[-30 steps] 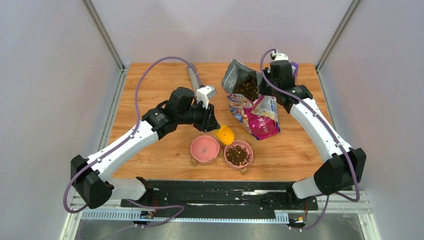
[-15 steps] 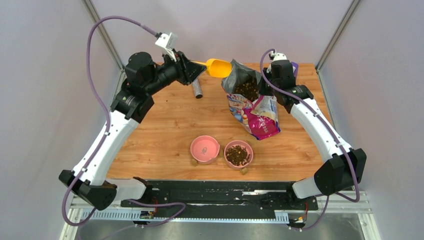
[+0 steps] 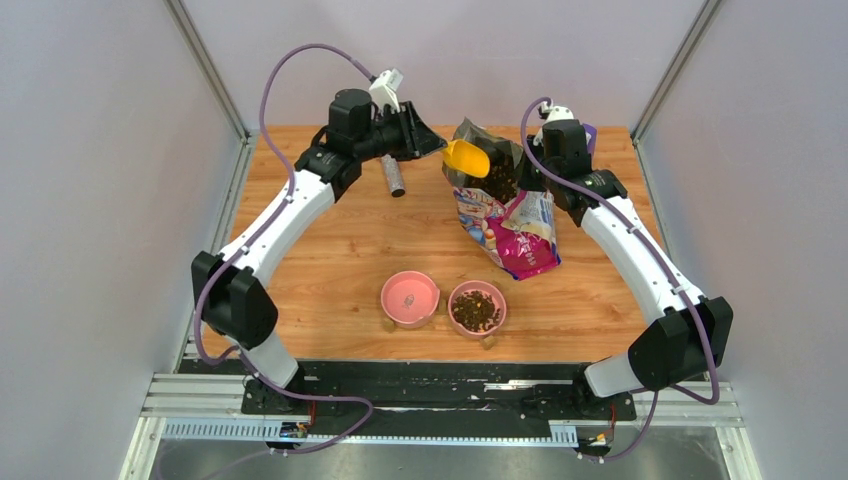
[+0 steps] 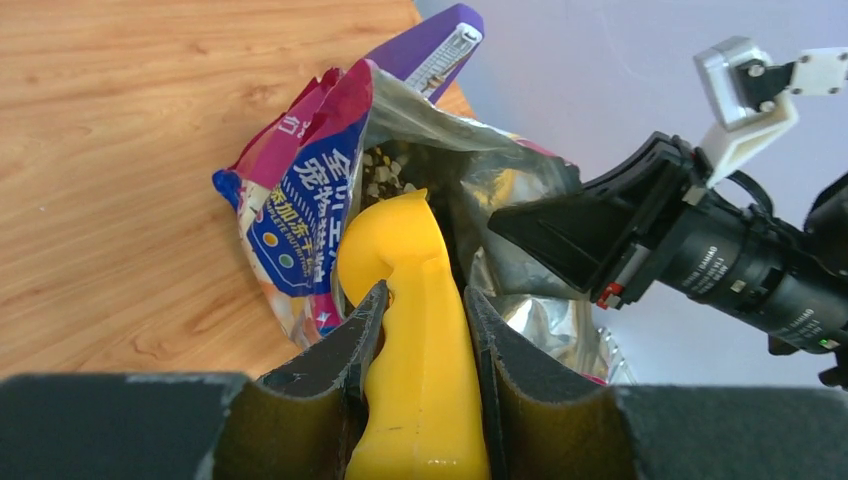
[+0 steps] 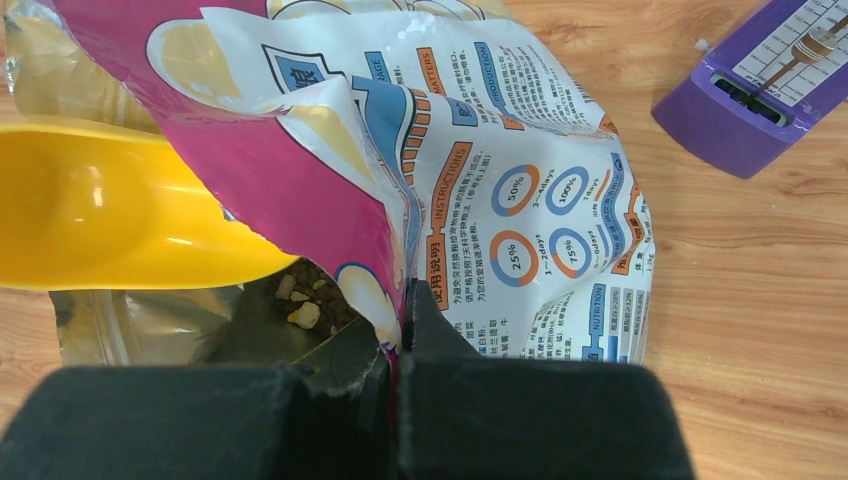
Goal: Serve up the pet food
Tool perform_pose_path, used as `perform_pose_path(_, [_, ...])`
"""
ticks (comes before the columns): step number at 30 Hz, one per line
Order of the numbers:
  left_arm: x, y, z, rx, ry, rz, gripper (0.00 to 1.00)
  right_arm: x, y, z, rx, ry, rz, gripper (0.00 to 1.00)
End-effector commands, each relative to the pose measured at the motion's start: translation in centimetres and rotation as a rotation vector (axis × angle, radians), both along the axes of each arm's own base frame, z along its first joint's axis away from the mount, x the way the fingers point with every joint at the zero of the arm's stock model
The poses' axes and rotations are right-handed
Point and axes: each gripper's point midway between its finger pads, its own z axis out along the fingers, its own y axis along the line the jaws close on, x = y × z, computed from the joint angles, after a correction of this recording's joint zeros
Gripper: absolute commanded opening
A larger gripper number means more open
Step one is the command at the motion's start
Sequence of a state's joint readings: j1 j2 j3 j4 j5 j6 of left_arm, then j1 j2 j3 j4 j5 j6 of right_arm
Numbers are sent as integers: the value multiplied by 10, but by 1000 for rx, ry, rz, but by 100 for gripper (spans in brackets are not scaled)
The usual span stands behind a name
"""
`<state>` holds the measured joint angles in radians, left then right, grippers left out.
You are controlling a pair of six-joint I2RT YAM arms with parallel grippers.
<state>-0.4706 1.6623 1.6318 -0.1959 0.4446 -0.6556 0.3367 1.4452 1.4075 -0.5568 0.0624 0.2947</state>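
Dark brown kibble fills the open purple-pink bag at the back right. More kibble lies in the right pink bowl. My left gripper is shut on the handle of the yellow scoop, whose cup sits at the bag's mouth. The left wrist view shows the scoop clamped between both pads, pointing into the bag. My right gripper is shut on the bag's rim, holding it open. The right wrist view shows the scoop above kibble.
The left pink bowl near the front holds almost nothing. The bowls' tan feet show beside the bowls. A grey cylinder lies at the back left. A purple device lies behind the bag.
My left arm lifted the scoop from beside the bowls to the back of the table, then moved it right and down to the bag's mouth. The right arm has not moved.
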Motion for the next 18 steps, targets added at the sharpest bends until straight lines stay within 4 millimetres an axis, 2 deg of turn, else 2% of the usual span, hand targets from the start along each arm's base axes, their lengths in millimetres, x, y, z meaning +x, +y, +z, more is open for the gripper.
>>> perform_pose_path(1, [8, -12, 24, -60, -63, -36, 0, 6, -1, 28, 45, -61, -36, 0])
perform_pose_path(6, [20, -13, -19, 14, 5, -10, 0, 5, 0, 32, 49, -62, -34, 0])
perform_pose_path(18, [44, -39, -72, 61, 227, 27, 0, 9, 18, 10, -86, -50, -45, 0])
